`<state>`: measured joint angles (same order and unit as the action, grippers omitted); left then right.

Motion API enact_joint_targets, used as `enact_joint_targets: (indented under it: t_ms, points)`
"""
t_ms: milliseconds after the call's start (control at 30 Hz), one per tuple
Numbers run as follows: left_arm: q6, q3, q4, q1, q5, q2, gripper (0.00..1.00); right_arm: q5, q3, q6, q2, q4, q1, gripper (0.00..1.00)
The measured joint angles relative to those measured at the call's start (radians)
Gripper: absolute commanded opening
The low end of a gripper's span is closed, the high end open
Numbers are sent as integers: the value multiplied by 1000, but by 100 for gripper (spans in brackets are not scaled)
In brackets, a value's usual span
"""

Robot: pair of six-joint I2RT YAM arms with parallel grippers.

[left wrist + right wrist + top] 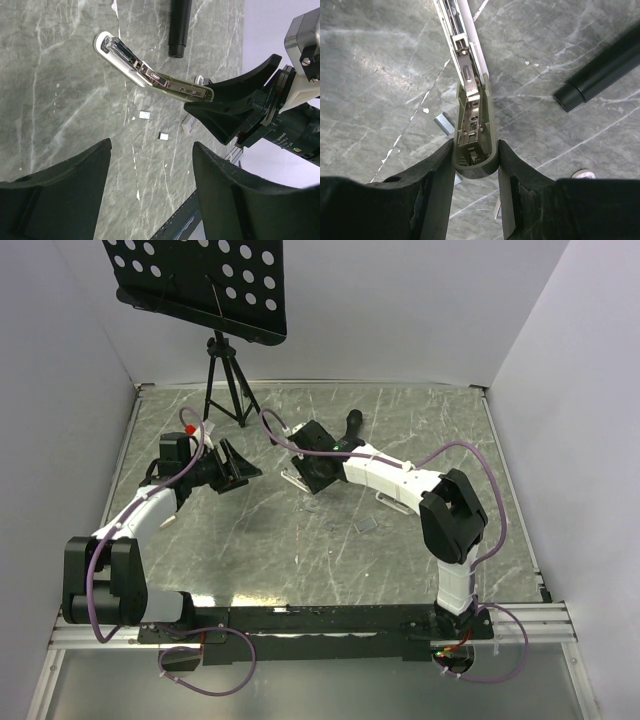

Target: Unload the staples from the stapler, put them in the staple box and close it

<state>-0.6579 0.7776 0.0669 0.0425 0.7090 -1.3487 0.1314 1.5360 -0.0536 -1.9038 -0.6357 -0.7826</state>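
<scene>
The stapler (150, 75) is held swung open above the marble table: its white base (112, 47) points away and its metal magazine is exposed. My right gripper (475, 150) is shut on the rounded end of the stapler's olive-green top cover (470, 100). In the top view that gripper (310, 468) sits over the stapler (296, 480) at mid-table. Short strips of staples (145, 115) lie loose on the table beside it, one more (442, 124) just under the cover. My left gripper (150, 165) hangs open and empty a little left of the stapler (238, 465).
A black music stand on a tripod (225, 370) stands at the back left. A black tube lies loose on the table just behind the stapler. White walls enclose the table on three sides.
</scene>
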Motion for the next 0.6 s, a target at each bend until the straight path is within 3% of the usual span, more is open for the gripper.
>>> enact_joint_targets:
  t_ms: [167, 600]
  points:
    - [-2, -5, -2, 0, 0, 6, 71, 2, 3, 0, -1, -3, 0, 33]
    - [-12, -5, -3, -2, 0, 10, 73, 5, 3, 0, -1, -5, 0, 39]
